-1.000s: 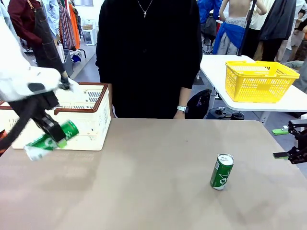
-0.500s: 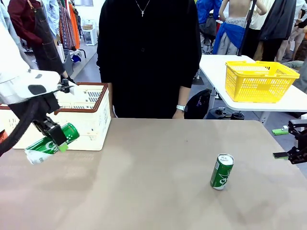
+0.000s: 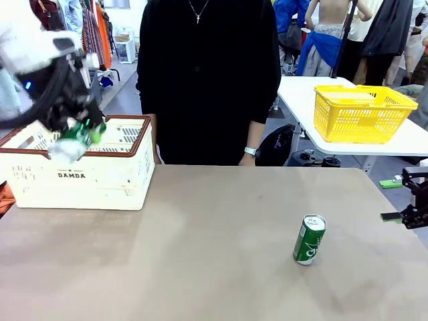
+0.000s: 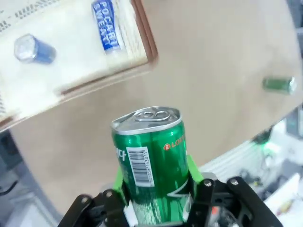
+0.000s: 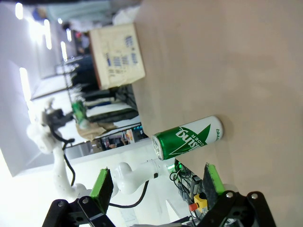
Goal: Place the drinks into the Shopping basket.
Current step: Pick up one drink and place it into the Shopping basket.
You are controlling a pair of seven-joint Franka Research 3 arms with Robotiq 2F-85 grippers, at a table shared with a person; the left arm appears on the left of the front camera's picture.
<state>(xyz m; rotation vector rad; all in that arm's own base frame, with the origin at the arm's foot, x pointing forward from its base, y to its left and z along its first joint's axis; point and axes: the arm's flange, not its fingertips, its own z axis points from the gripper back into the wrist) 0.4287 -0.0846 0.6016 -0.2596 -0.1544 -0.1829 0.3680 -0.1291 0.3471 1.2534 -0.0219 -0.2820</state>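
My left hand (image 3: 81,128) is clenched on a green can (image 4: 151,161), green pads on both its sides. I read a barcode on it and orange print that the curve cuts off. In the front view this hand hangs above the middle of the near rim of the Shopping basket (image 3: 100,179), marked "DAMDA" in black. Beyond the hand, inside the basket, lies a blue can (image 4: 106,30) reading "POCARI SWEAT". A blurred blue shape with a silver top (image 4: 31,49) lies near it.

My right hand (image 5: 156,184) is open and holds nothing. Just ahead of its fingers the second green can (image 5: 187,138) stands on the plain beige worktop (image 3: 200,267), with "CIDER" legible in its white lettering.

Past the worktop stands a person in black (image 3: 207,80). Far beyond my right hand, a yellow basket (image 3: 361,114) sits on a white table.
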